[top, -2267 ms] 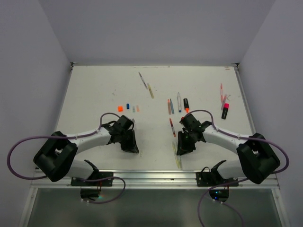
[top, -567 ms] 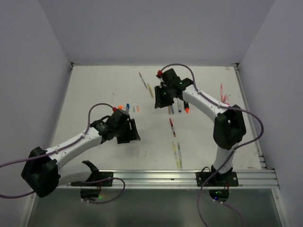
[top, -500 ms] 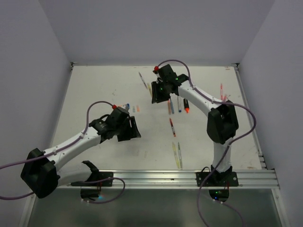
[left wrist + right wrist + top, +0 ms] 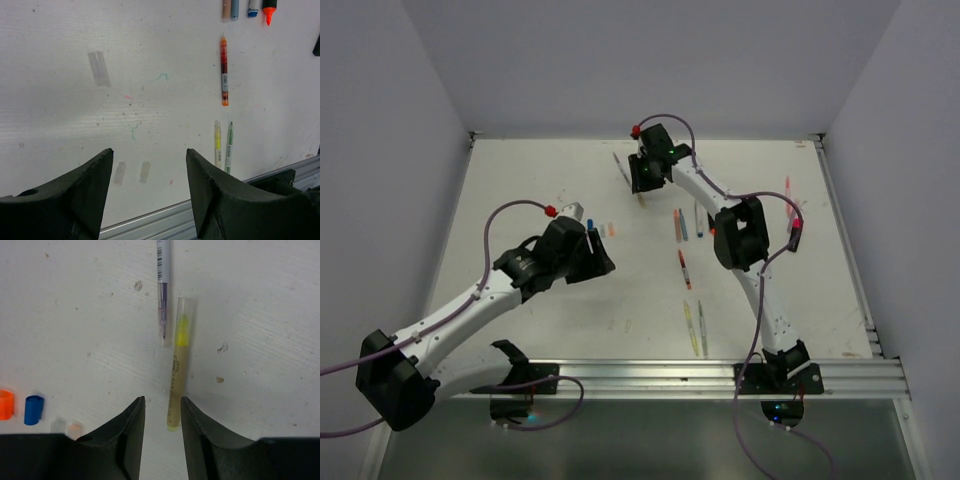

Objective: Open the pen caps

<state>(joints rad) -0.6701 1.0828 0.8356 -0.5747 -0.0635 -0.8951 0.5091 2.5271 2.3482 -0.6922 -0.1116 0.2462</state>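
Note:
My right gripper (image 4: 161, 405) (image 4: 642, 182) stands open above a slim yellow pen (image 4: 176, 370). The pen's near end lies between the fingertips, close to the right finger (image 4: 192, 412), and a clear cap (image 4: 184, 305) covers its yellow tip. A purple pen (image 4: 162, 280) lies just beyond it. Loose pen caps, orange (image 4: 5, 405), blue (image 4: 34, 410) (image 4: 590, 226) and two pale ones (image 4: 66, 427), sit to the left. My left gripper (image 4: 149, 155) (image 4: 598, 262) is open and empty over bare table.
A red pen (image 4: 224, 70) (image 4: 684, 268) lies mid-table, with a yellow pen (image 4: 217, 142) and a green pen (image 4: 229, 145) near the front rail (image 4: 650, 372). More pens (image 4: 682, 225) lie behind it. Pink pens (image 4: 787, 192) and a black highlighter (image 4: 795, 237) lie at the right.
The right arm has stretched farther back and left, from the middle pens to over the yellow pen, and its jaws have widened a little. The left gripper has shifted slightly back.

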